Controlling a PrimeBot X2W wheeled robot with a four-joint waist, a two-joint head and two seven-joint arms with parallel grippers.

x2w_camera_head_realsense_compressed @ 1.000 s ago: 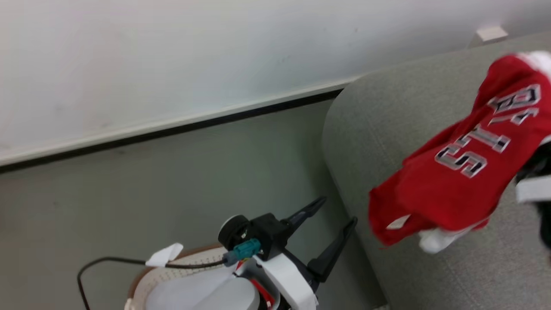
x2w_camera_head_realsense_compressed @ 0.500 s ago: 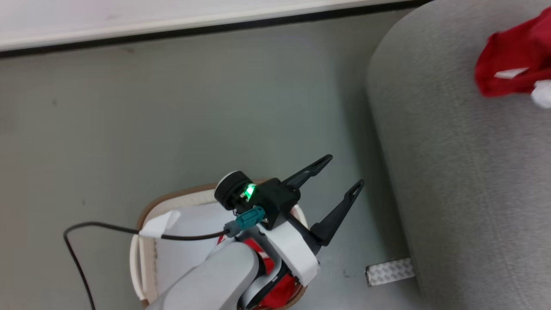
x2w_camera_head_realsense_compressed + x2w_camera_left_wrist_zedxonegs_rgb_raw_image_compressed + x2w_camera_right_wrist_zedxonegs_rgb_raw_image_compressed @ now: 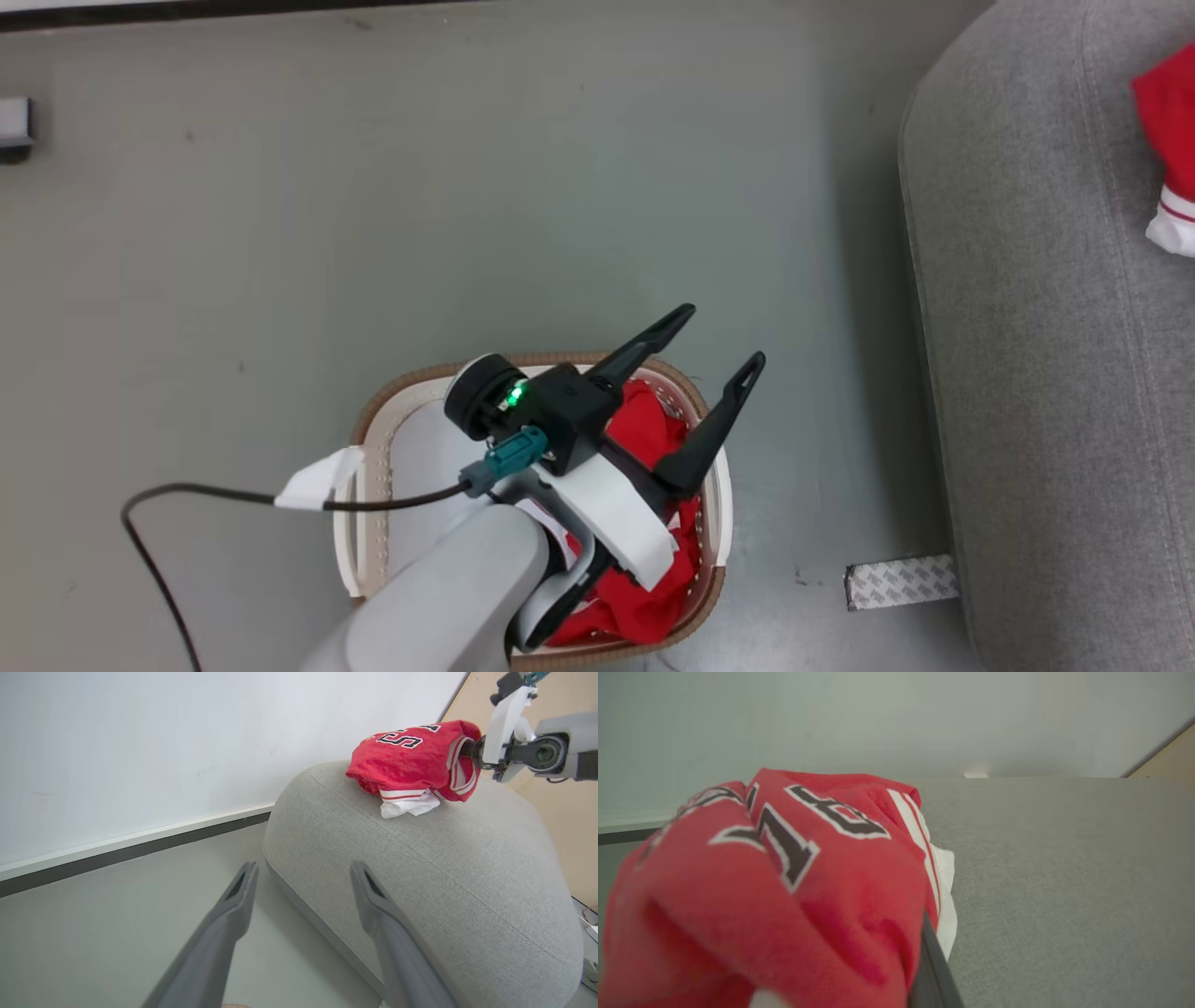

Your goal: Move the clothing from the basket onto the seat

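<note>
The white basket (image 3: 373,485) with a brown rim stands on the floor at the head view's bottom, red clothing (image 3: 653,597) bunched in its right half. My left gripper (image 3: 721,336) hovers over the basket's far right rim, open and holding nothing; its wrist view shows the gripper (image 3: 303,865) pointing at the grey seat (image 3: 444,872). A red jersey (image 3: 411,756) with dark lettering rests on top of the seat, and my right gripper (image 3: 469,751) is shut on its bunched end. The jersey (image 3: 784,882) drapes over my right fingers (image 3: 934,970).
The seat (image 3: 1055,373) runs down the head view's right side, the jersey's edge (image 3: 1167,121) at its top right. A patterned tape strip (image 3: 901,581) lies on the floor between basket and seat. A black cable (image 3: 168,504) loops left of the basket. A white wall (image 3: 140,742) stands behind.
The head camera has tipped down, so the whole basket now shows and the jersey sits at the frame's edge. My left gripper stays open above the basket.
</note>
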